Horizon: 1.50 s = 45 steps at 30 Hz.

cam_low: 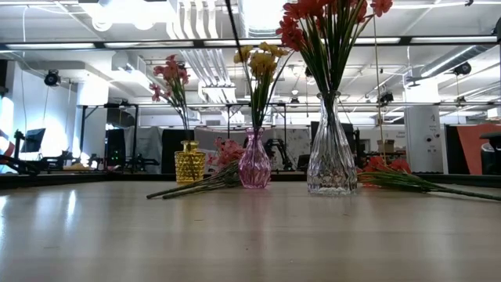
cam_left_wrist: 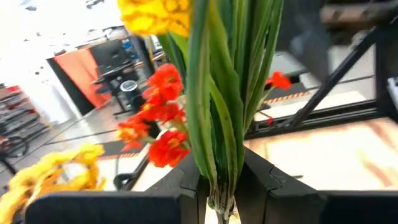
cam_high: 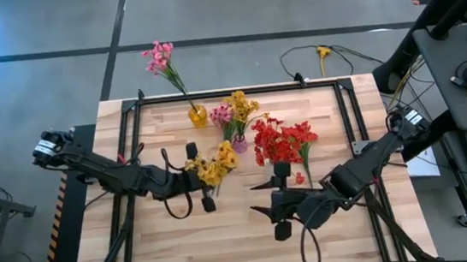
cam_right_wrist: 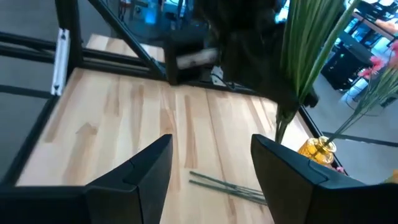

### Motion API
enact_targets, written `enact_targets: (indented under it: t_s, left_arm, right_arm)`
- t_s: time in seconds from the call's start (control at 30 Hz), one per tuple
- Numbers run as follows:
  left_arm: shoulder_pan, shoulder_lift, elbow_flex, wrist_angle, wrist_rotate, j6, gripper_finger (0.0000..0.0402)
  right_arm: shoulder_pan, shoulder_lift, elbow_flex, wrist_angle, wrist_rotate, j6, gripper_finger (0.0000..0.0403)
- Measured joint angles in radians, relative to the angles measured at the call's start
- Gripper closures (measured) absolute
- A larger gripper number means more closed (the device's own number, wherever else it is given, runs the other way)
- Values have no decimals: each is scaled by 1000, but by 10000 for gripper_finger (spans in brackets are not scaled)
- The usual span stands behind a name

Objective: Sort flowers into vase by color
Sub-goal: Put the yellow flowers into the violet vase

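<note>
The left gripper (cam_left_wrist: 222, 186) is clamped on the green stems of a yellow spray (cam_high: 214, 165), held above the table (cam_high: 227, 243) just in front of the pink vase (cam_low: 254, 162). The right gripper (cam_right_wrist: 211, 168) stands part open with nothing between its fingers — high in front of the clear vase (cam_low: 331, 149), which holds the red flowers (cam_high: 282, 140). Behind and to the left of the pink vase, the yellow vase (cam_low: 188, 162) holds a pink spray (cam_high: 160, 59). More stems (cam_low: 192, 186) lie flat beside the pink vase.
</note>
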Motion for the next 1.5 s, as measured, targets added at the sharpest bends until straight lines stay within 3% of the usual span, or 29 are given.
enact_targets:
  t_s: [0.23, 0.47, 0.8, 1.5]
  left_arm:
    - [103, -8, -49, 26, 2, -13, 359]
    - [278, 0, -61, 29, 209, -60, 359]
    - [430, 0, -63, 34, 390, -77, 359]
    - [501, 97, -82, 96, 391, -103, 359]
  right_arm:
    - [10, -42, 81, -105, 0, 16, 191]
    - [9, -103, 128, -217, 0, 83, 191]
    - [9, -136, 123, -248, -1, 89, 190]
    - [9, -132, 118, -280, -1, 120, 190]
